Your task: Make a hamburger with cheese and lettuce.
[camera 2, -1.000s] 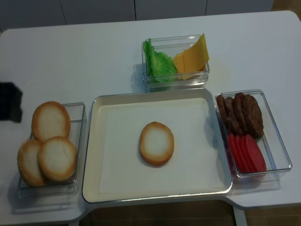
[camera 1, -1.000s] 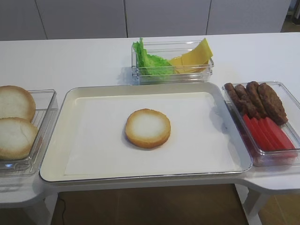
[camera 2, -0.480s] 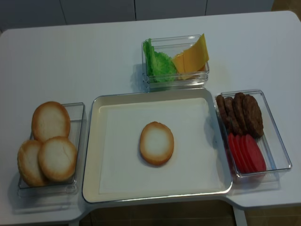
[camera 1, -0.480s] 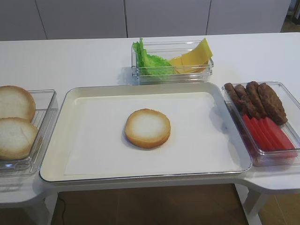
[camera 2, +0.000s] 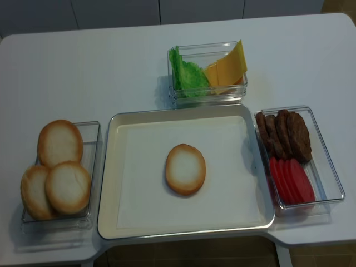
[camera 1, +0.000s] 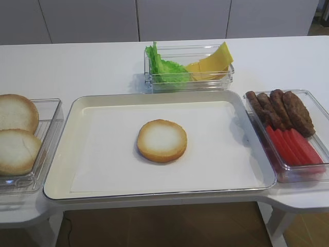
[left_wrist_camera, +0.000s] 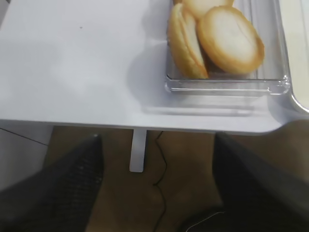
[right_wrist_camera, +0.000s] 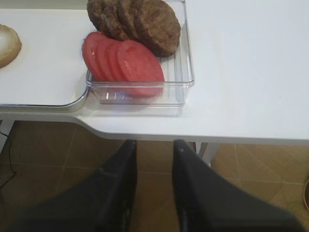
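- Tray (camera 2: 111, 183): a cream rectangular tray with a pale liner on the white table (camera 2: 83, 72); it serves as the landmark for all places below.
- Hamburger (camera 2: 185, 169): so far a single round bun slice, pale face up with a golden-brown rim, lying flat near the middle of the tray and touching nothing else.
- Clear bin (camera 2: 208, 97) behind the tray's far edge: holds the lettuce (camera 2: 186, 75), frilly green leaves in its left half, and the cheese (camera 2: 228, 67), yellow-orange square slices leaning in its right half, just beside the lettuce.
- Clear bin (camera 2: 328, 167) right of the tray: brown patties (camera 2: 286, 133) stand overlapped at its far end, red slices (camera 2: 292, 181) overlapped at its near end.
- Clear bin (camera 2: 92, 144) left of the tray: three spare buns (camera 2: 61, 167) lean on one another.
- Right gripper (right_wrist_camera: 153, 147): hangs off the table's near edge, below and in front of the patty bin; the dark fingers (right_wrist_camera: 128, 159) sit drawn in with a narrow gap and hold nothing.
- Left gripper (left_wrist_camera: 157, 145): hangs off the table's near edge in front of the bun bin; the fingers (left_wrist_camera: 94, 150) are spread wide and hold nothing.
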{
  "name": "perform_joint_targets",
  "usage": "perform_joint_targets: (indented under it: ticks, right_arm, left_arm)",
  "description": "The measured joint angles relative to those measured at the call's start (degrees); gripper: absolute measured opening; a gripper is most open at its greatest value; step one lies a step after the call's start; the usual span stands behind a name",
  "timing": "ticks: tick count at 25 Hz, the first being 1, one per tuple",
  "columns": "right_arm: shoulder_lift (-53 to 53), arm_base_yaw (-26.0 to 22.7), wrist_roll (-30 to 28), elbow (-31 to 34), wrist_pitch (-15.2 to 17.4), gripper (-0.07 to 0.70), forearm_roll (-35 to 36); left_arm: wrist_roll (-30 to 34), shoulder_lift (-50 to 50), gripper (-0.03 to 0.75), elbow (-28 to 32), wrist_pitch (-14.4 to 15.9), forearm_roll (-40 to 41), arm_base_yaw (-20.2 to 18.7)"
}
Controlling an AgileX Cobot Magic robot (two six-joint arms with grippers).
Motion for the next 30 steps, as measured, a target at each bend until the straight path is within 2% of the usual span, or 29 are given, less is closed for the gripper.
perform_joint_targets:
  ticks: [5,9,13,22,30]
  right_arm:
    - [0.0,0.0,-0.1,0.0,0.0,0.198,0.0]
    - [0.0,0.0,-0.1,0.0,0.0,0.198,0.0]
    - [0.0,0.0,-0.1,0.0,0.0,0.198,0.0]
    - [0.0,0.0,-0.1,0.0,-0.1,0.198,0.0]
    - [0.0,0.0,-0.1,0.0,-0.1,0.198,0.0]
  left_arm:
    - [0.0,-8.5,0.512,4.7,0.1,-2.7,-0.1]
    - [1.2,-13.8,0.512,6.7,0.3,-3.0,-2.0]
    - [2.1,-17.4,0.512,8.6,0.4,-3.0,-3.9]
    - [3.5,-20.9,0.512,9.8,0.4,-3.6,-4.0]
    - [3.8,-20.9,0.512,11.7,-4.1,-5.0,-4.0]
